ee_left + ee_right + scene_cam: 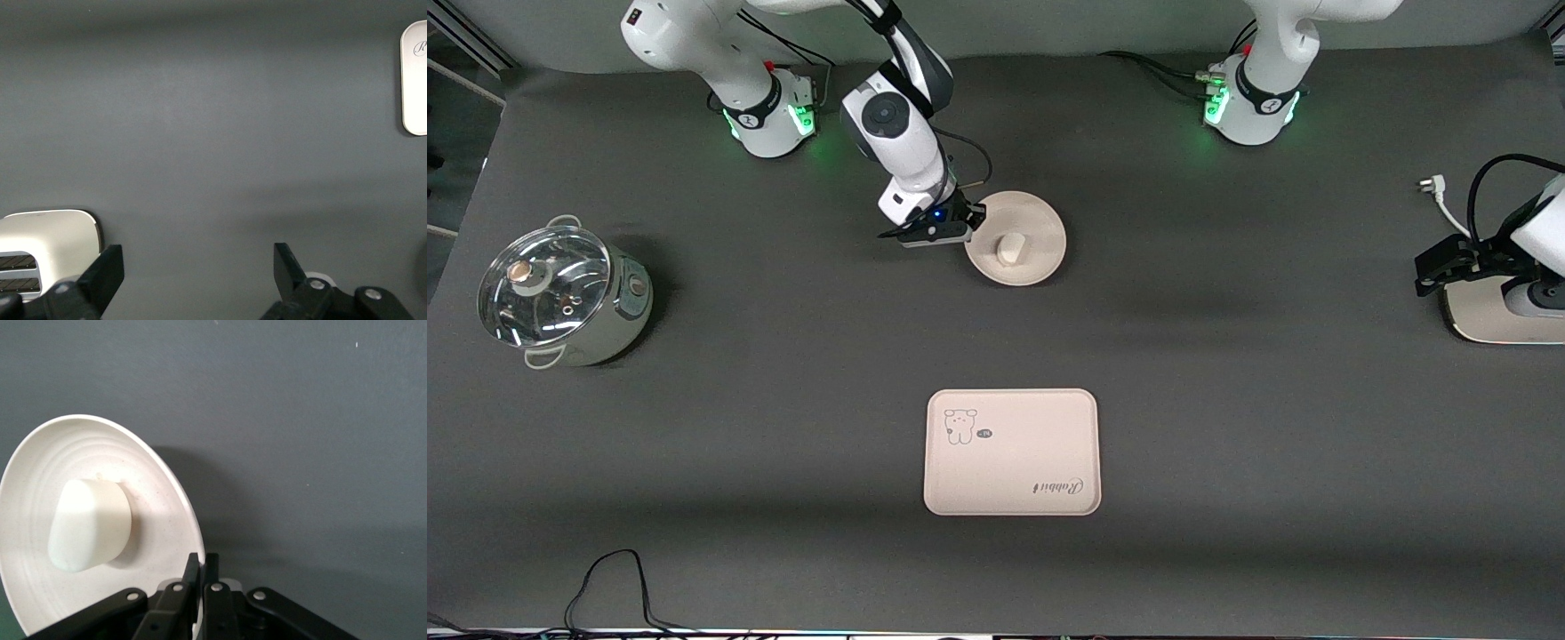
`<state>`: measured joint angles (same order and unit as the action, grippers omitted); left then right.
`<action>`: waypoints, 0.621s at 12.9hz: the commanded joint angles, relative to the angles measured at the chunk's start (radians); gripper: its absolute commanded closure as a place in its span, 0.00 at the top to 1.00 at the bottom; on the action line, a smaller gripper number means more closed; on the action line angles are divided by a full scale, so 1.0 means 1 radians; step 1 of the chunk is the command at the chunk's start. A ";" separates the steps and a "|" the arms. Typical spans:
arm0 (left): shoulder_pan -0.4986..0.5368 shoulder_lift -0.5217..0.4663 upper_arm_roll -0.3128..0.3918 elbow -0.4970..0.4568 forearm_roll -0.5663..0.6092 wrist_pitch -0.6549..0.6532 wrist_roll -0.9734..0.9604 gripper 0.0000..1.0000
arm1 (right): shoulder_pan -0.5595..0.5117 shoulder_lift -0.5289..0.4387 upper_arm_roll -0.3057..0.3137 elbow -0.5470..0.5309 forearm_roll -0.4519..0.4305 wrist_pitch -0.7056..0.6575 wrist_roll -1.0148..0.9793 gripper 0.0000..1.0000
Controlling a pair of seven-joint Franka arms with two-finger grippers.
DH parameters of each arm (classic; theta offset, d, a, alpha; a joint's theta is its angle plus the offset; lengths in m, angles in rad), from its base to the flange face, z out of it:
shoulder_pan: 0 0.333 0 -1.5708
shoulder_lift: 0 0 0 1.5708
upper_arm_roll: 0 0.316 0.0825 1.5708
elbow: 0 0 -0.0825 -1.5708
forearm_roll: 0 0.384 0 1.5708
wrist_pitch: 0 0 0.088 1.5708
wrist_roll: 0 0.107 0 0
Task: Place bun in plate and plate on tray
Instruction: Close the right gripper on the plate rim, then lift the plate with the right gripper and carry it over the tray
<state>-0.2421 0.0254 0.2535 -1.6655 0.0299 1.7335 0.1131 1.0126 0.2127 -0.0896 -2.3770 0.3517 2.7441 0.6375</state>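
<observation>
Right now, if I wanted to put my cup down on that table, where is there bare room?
The widest bare cloth lies between the plate and the toaster, and between the tray and the toaster. It is crowded at the plate: it holds the bun, and the right gripper is shut on its rim. The open left gripper waits at the table's end.

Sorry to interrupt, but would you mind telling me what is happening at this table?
The right gripper is shut on the rim of the plate, and the bun already lies in it. The tray sits nearer the camera with nothing on it, so the plate has yet to go there. The left gripper waits open at its end of the table.
</observation>
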 commanded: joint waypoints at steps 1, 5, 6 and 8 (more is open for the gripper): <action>-0.023 -0.013 0.006 -0.006 -0.005 -0.003 -0.006 1.00 | -0.003 -0.094 0.001 -0.007 0.023 -0.040 -0.061 0.02; -0.022 -0.013 0.006 -0.006 -0.005 -0.005 -0.006 1.00 | -0.028 -0.200 0.004 -0.004 0.023 -0.112 -0.101 0.02; -0.022 -0.015 0.006 -0.006 -0.005 -0.006 -0.006 1.00 | -0.032 -0.223 0.004 -0.002 0.023 -0.138 -0.114 0.03; -0.020 -0.013 0.006 -0.006 -0.005 -0.006 -0.006 1.00 | -0.043 -0.237 -0.001 0.025 0.023 -0.173 -0.136 0.02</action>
<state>-0.2542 0.0255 0.2529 -1.6655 0.0297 1.7335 0.1125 0.9863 0.0094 -0.0893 -2.3699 0.3517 2.6150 0.5477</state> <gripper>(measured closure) 0.000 0.956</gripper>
